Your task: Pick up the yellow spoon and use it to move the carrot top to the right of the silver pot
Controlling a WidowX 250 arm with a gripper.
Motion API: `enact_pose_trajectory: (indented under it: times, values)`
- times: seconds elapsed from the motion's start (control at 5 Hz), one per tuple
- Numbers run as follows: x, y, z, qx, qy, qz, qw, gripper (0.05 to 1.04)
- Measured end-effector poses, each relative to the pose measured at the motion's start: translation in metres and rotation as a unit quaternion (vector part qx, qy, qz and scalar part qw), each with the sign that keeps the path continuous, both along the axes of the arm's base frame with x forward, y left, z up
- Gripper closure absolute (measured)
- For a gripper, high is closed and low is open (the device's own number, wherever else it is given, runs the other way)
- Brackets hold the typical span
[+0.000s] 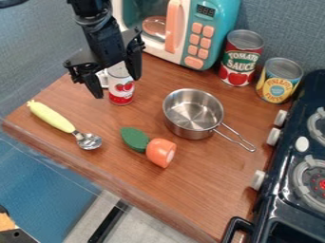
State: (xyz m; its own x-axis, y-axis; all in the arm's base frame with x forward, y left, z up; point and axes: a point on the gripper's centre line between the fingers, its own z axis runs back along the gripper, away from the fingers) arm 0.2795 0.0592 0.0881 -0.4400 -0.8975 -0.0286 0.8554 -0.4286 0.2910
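The hand [117,86] hangs open at far left, perhaps readied for the yellow spoon [51,116] at near left (its handle looks easy to grip). Rightward, the carrot top [160,153] lies near the silver pot [183,130].

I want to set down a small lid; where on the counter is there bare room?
The widest patch lies between the carrot, pot handle, stove and counter's front edge; a smaller one between the spoon and pot. Crowded: the microwave side, with the gripper, small can and two larger cans.
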Motion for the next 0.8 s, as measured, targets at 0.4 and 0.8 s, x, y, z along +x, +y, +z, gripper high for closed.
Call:
enact_pose_trajectory:
  times: [0.4,0.8]
  values:
    - [0.002,0.007,-0.017,-0.004,0.032,0.020,0.9993,0.083]
    - [-0.003,0.043,-0.036,0.024,0.026,0.072,0.9968,0.083]
